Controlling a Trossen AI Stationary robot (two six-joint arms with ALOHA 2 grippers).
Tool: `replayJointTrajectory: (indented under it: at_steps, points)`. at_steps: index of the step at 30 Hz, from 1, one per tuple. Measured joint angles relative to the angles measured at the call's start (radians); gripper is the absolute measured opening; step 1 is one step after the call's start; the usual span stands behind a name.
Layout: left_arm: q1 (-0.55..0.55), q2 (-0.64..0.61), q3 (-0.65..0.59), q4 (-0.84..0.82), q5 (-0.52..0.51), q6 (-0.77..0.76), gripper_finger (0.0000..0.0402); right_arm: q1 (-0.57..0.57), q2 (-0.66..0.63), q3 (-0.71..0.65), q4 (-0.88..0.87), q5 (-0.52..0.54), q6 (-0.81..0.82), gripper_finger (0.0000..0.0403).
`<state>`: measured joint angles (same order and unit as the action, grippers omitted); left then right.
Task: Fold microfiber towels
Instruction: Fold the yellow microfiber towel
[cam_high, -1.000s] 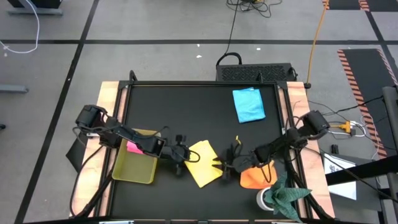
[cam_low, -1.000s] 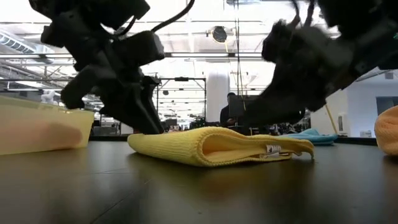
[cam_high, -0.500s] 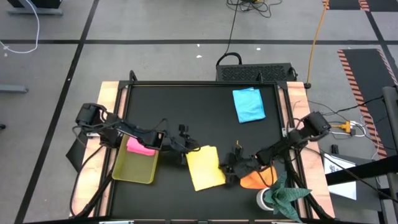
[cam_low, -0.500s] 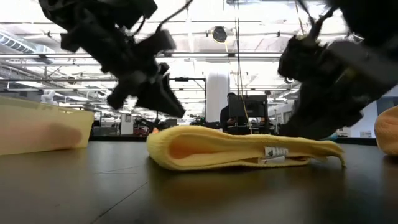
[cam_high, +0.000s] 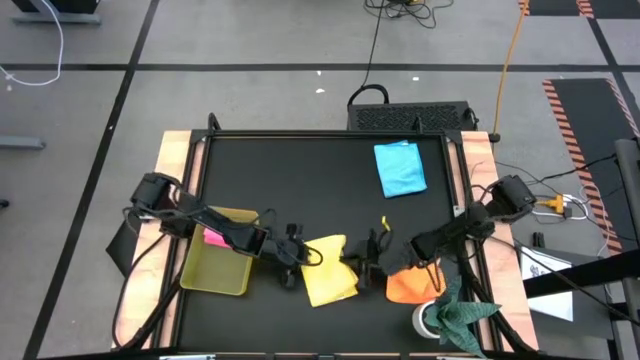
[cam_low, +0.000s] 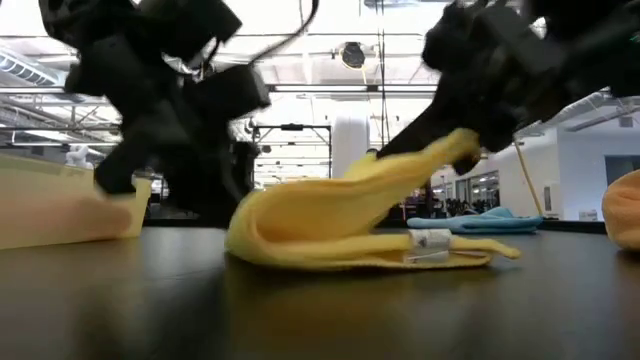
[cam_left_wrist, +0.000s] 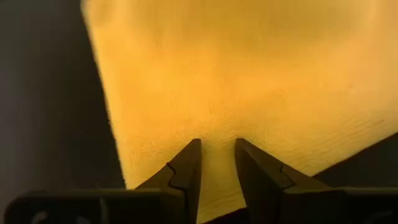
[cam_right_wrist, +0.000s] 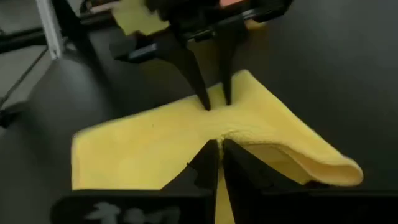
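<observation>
Yellow towel (cam_low: 330, 225) pinched by right jaws only, right gripper (cam_right_wrist: 219, 148) lifting its edge, white label (cam_low: 428, 240) unreadable

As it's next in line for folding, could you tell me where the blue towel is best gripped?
Probably at a corner of the blue towel, coming straight down from above: it lies flat and alone on the table, with every edge free.

4 microfiber towels sit on the table: 1 yellow (cam_high: 328, 268), 1 pink (cam_high: 216, 238), 1 orange (cam_high: 413, 285) and 1 light blue (cam_high: 400, 168). Also visible are 1 yellow-green tray (cam_high: 214, 272), 1 potted green plant (cam_high: 460, 315) and 2 robot arms.
</observation>
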<state>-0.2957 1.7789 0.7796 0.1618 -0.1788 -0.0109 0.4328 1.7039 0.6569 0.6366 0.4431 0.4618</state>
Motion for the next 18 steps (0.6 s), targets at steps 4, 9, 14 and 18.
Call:
replayJointTrajectory:
  at_steps: [4, 9, 14, 18]
  points:
    - [0.011, 0.057, 0.007, 0.004, -0.016, 0.035, 0.0101, -0.074, 0.022, -0.001, -0.026, -0.078, -0.003, 0.0015]
    - [0.007, 0.027, 0.005, -0.071, -0.057, 0.058, 0.0101, -0.100, 0.007, -0.001, -0.131, -0.107, 0.025, 0.0016]
    - [-0.010, -0.056, -0.002, -0.190, -0.068, 0.098, 0.0101, -0.070, -0.047, 0.000, -0.275, -0.109, 0.101, 0.0027]
    - [-0.023, -0.131, -0.005, -0.283, -0.086, 0.078, 0.0101, -0.043, -0.087, -0.001, -0.297, -0.109, 0.113, 0.0062]
